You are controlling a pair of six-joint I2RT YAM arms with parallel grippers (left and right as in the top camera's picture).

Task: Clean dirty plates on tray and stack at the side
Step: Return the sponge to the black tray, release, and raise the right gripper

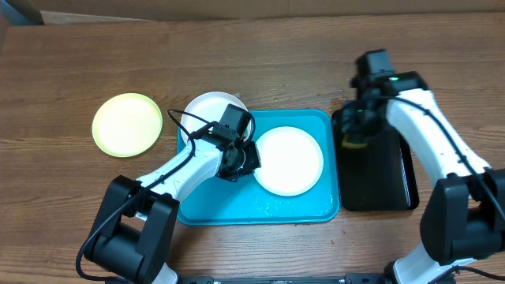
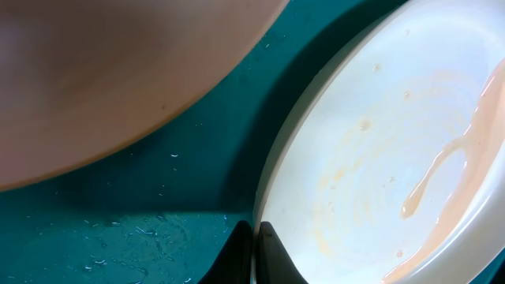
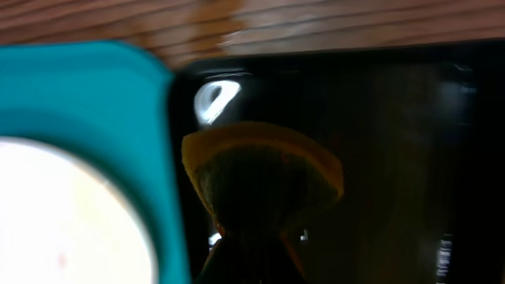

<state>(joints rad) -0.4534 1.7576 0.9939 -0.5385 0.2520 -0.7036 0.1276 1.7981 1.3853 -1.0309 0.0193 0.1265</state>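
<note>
Robot lab bench — wood-grain table (image 1: 268, 55), two mounted arms (image 1: 185, 167)

The left arm (image 1: 185, 167) and the right arm (image 1: 430, 130) are each built of smooth white curved links between bulky rounded black joint housings, with a thin black cable (image 1: 180, 120) looping off the left one and a small green light (image 1: 392, 77) on the right one's black wrist block.

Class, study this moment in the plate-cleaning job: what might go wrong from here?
1. The left hand has only its fingertips at the rim of the smeared white plate. On the wet turquoise tray the plate may slide or slip free.
2. The second white plate lies across the tray's far-left corner, partly off it, right beside the left arm, which may knock it.
</note>
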